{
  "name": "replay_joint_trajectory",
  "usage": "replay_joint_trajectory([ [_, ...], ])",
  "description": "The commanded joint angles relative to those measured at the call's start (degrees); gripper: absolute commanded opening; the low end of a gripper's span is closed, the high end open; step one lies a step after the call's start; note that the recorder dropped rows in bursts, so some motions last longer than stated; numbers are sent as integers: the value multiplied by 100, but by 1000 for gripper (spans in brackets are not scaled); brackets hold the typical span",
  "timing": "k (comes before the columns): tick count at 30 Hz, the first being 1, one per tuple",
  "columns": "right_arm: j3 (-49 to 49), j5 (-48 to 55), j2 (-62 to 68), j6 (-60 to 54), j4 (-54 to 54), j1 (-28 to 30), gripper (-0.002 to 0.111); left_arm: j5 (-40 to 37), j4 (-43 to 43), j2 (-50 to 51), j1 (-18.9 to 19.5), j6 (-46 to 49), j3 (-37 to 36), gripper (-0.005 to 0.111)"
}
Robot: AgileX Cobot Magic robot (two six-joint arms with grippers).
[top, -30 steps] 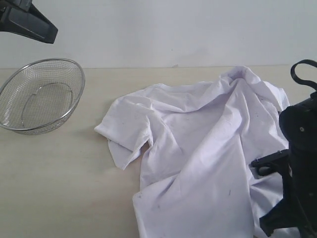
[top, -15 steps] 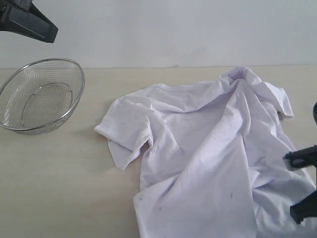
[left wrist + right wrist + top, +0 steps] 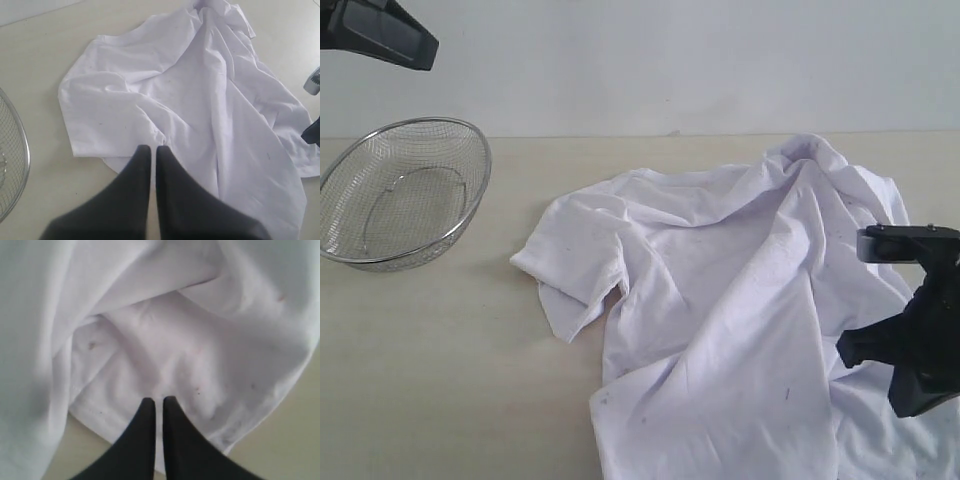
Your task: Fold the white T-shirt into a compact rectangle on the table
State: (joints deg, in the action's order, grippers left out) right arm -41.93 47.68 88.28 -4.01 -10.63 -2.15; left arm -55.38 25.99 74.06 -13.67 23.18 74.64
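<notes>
The white T-shirt (image 3: 720, 290) lies crumpled and unfolded on the pale table (image 3: 440, 370), one sleeve pointing toward the left; no lettering shows. My left gripper (image 3: 150, 148) hangs high above the table, shut and empty, its tips over the sleeve-side edge of the T-shirt (image 3: 190, 95). In the exterior view only a dark part of the left arm (image 3: 380, 35) shows at the top left corner. My right gripper (image 3: 159, 401) is shut with nothing in it, just above wrinkled cloth of the T-shirt (image 3: 165, 340) near its edge. The right arm (image 3: 915, 340) stands over the shirt's right side.
A silver wire-mesh bowl (image 3: 405, 195) sits at the table's left, apart from the shirt; its rim (image 3: 12, 165) also shows in the left wrist view. Bare tabletop (image 3: 450, 400) lies in front of the bowl and left of the shirt. A white wall backs the table.
The right arm swung out toward the right edge of the exterior view and has come back in over the shirt's right side. The shirt lies as before. The left arm barely shifted.
</notes>
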Motion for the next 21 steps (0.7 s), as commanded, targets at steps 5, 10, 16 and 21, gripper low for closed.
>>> replay_joint_trajectory([
  [5,122,-400,437,-212,-325,35,0,-31,5,1,8,39,-12,4],
  [10,122,-450,449,-306,-372,35,0,-69,5,1,8,39,-12,4],
  [16,122,-383,727,-344,-372,35,0,-94,62,1,8,39,-12,4],
  [21,122,-448,840,-360,-372,35,0,-132,73,1,8,39,-12,4],
])
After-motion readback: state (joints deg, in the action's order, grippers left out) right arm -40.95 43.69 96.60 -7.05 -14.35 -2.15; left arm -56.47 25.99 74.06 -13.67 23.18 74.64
